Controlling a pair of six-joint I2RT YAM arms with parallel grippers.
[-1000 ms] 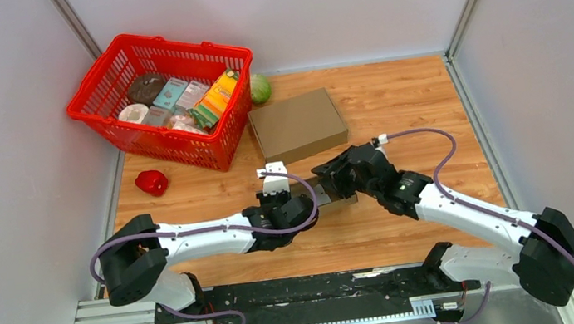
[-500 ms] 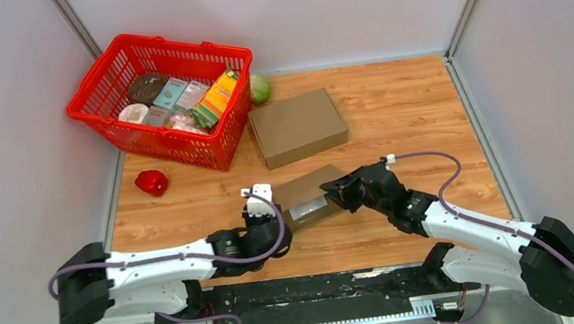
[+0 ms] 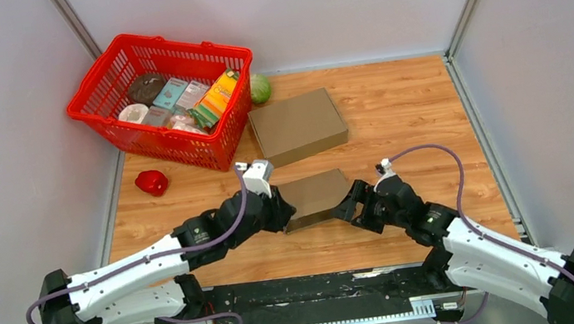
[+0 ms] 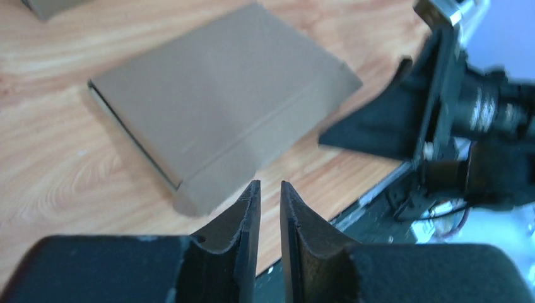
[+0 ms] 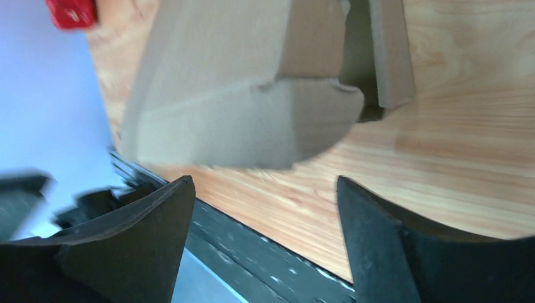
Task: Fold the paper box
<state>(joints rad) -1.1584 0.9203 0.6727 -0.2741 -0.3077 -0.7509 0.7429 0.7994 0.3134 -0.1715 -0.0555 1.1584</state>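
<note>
Two grippers are being held at opposite ends of the paper box [image 3: 315,196], and nothing is being gripped by either. Left gripper [image 4: 270,187] is being shown in its wrist view with fingers nearly together, only a thin slit between them and nothing in it. It is being held just beside the box's left end; contact cannot be told. Right gripper [image 5: 265,184] is being held wide open and empty, facing the box's right end. A rounded flap [image 5: 252,120] is being seen there, sticking out untucked, just ahead of the fingers and apart from them.

The box is lying on the table [image 3: 402,105], mid-scene, between the two arms, with its top face flat. The step in hand is being judged as closing that right-end flap: the body looks formed, the end not yet tucked. The next move is being judged to call for the right fingers being brought onto the flap to push it in, with the left gripper braced at the far end so the box is not slid away.

Farther out, a larger cardboard box [image 3: 297,125] is lying just far of it, with a red basket [image 3: 185,48] of groceries at far left, a red item [image 3: 151,182] near the basket and a green round thing [image 3: 260,88] behind.
</note>
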